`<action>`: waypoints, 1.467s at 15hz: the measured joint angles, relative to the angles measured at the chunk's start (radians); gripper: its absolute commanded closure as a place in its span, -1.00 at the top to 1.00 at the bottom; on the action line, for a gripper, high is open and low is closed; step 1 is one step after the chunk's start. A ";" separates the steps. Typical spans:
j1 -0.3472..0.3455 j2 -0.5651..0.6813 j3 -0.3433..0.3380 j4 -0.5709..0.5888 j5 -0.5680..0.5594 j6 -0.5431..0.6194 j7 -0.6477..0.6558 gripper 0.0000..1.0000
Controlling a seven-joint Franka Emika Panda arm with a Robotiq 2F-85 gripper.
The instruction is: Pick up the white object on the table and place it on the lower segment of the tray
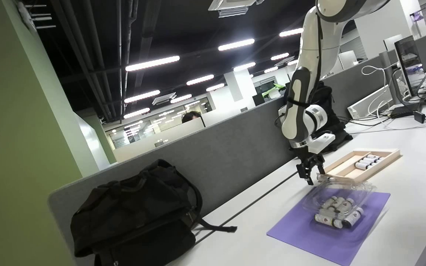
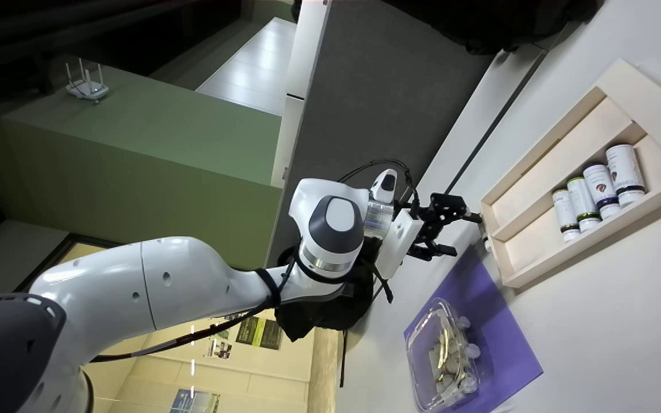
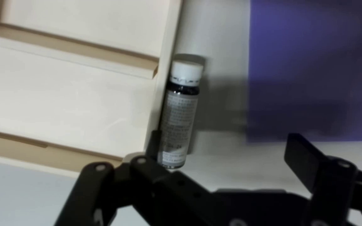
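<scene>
1. Nearest in my wrist view, the end effector [image 3: 224, 142] is spread wide apart.
2. I see the white-capped bottle [image 3: 180, 121] lying on the counter [image 3: 220, 161], just outside the tray [image 3: 170, 31].

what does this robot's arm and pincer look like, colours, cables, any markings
The arm is white and rounded, with a dark grey cap bearing a white oval. A black cable runs along it; a black strap encircles it. Near the pincer sits a white box; the pincer is mostly black, with angular jointed fingers. No lettering is legible on either.
</scene>
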 measured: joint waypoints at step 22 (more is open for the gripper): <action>-0.018 0.004 0.032 0.000 0.019 -0.004 -0.026 1.00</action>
